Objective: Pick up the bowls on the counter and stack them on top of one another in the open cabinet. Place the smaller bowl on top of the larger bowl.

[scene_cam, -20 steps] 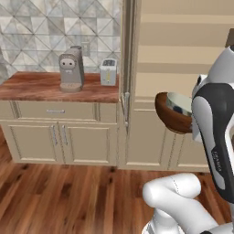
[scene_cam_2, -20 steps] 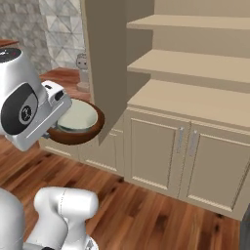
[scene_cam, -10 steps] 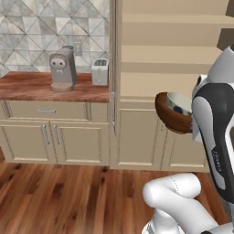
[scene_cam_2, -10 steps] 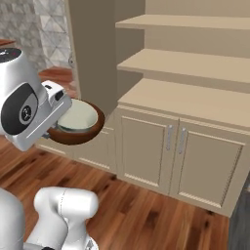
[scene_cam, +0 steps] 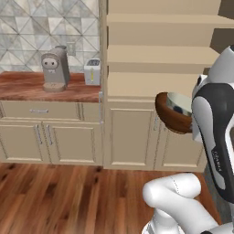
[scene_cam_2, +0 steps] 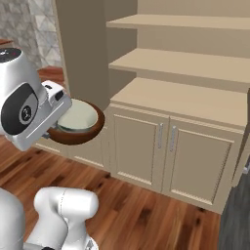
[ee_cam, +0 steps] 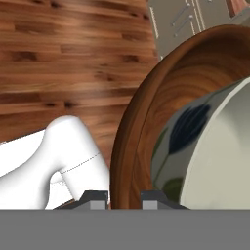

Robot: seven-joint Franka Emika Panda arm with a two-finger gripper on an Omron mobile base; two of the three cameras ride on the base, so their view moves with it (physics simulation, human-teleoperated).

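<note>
I have the gripper (ee_cam: 124, 195) clamped on the larger bowl's (scene_cam_2: 78, 133) rim, the smaller bowl (scene_cam_2: 77, 118) already nested inside. Both hang just before the open cabinet (scene_cam_2: 185, 97); shelving them remains.

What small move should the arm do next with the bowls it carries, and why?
Probably carry the stack forward over the open cabinet's lowest shelf. The gripper pinches the larger bowl's rim, the smaller bowl already nests inside, and both hang over the floor, short of the shelf and above its height.
</note>
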